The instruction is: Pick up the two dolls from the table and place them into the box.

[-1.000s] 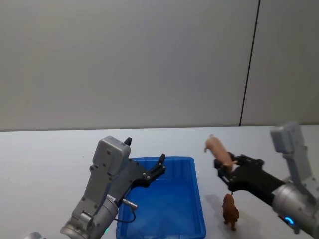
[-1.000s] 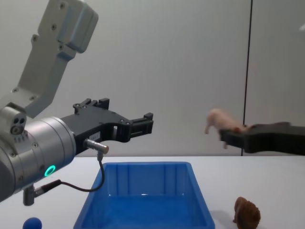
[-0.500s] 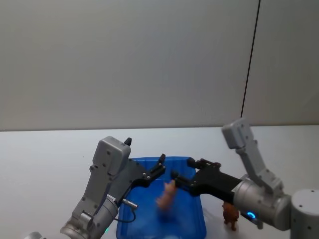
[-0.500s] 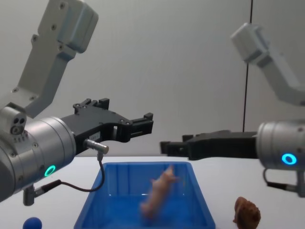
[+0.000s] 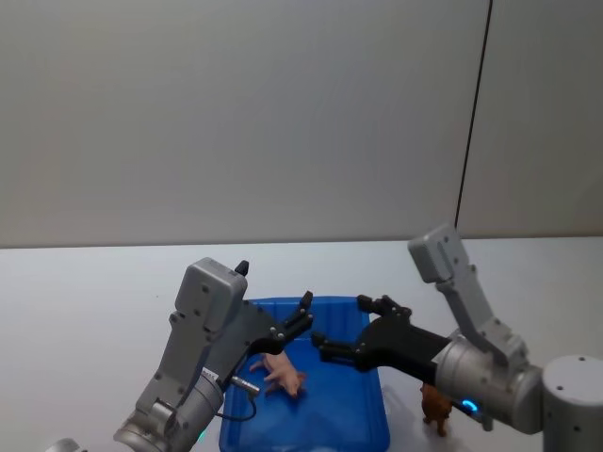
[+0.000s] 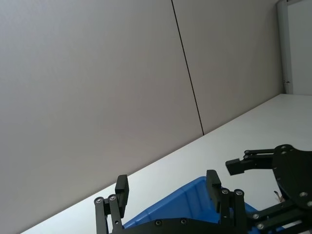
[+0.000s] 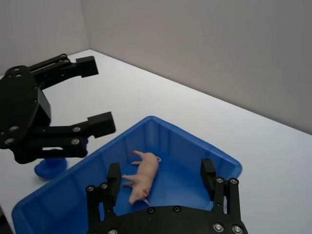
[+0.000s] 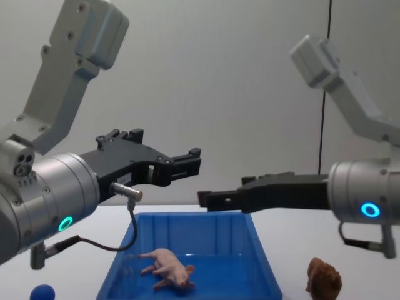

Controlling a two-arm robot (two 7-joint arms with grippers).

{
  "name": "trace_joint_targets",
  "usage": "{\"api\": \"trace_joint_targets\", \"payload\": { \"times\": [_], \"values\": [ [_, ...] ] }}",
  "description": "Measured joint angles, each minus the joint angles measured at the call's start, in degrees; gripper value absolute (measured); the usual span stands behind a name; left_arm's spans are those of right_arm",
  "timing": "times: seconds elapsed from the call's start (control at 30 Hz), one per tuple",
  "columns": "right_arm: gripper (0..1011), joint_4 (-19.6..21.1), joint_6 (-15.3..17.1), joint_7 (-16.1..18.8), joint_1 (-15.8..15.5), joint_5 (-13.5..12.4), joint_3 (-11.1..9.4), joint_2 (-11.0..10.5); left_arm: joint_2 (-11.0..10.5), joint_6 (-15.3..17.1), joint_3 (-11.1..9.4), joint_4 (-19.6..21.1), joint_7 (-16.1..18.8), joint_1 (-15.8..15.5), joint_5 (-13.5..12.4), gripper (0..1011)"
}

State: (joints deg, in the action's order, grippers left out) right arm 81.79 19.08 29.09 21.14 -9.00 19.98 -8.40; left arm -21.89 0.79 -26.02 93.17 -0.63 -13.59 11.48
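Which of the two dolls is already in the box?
The pink pig, lying on its side in the blue box; the brown lion is outside on the table.

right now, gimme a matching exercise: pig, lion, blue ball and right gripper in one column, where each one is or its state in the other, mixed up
Things
1. pig
2. lion
3. blue ball
4. right gripper

Places or states
a. on the table, to the right of the box
b. open, above the box
c. lying on its side inside the box
d. on the table, to the left of the box

Pairs: 1-c, 2-a, 3-d, 4-b

Not in the exercise: the left gripper is open too, held above the box's left side.
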Motion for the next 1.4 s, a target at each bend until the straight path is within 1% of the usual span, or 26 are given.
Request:
{"api": "trace_joint_targets", "payload": {
  "times": [0.17,0.2,0.5,0.73,0.9,1.07,1.4],
  "values": [
    [1001,1.7,-0.9,-1.3,-1.6,-0.5,-1.0,-1.8,0.0,0.0,0.0,0.0,0.0,0.0,0.0,1001],
    [1001,1.7,-0.9,-1.3,-1.6,-0.5,-1.0,-1.8,0.0,0.0,0.0,0.0,0.0,0.0,0.0,1001],
    [1001,6.1,-1.5,-4.6,-6.0,-3.1,-3.0,-5.5,0.0,0.0,0.0,0.0,0.0,0.0,0.0,1001],
    [1001,7.8,-2.1,-6.7,-9.0,-3.8,-3.8,-7.7,0.0,0.0,0.0,0.0,0.0,0.0,0.0,1001],
    [1001,7.9,-2.1,-7.7,-10.6,-3.9,-4.0,-8.8,0.0,0.0,0.0,0.0,0.0,0.0,0.0,1001],
    [1001,7.3,-2.1,-8.1,-11.5,-3.7,-4.0,-9.3,0.0,0.0,0.0,0.0,0.0,0.0,0.0,1001],
    [1001,4.6,-1.8,-8.3,-11.8,-2.5,-3.5,-9.2,0.0,0.0,0.0,0.0,0.0,0.0,0.0,1001]
  ]
}}
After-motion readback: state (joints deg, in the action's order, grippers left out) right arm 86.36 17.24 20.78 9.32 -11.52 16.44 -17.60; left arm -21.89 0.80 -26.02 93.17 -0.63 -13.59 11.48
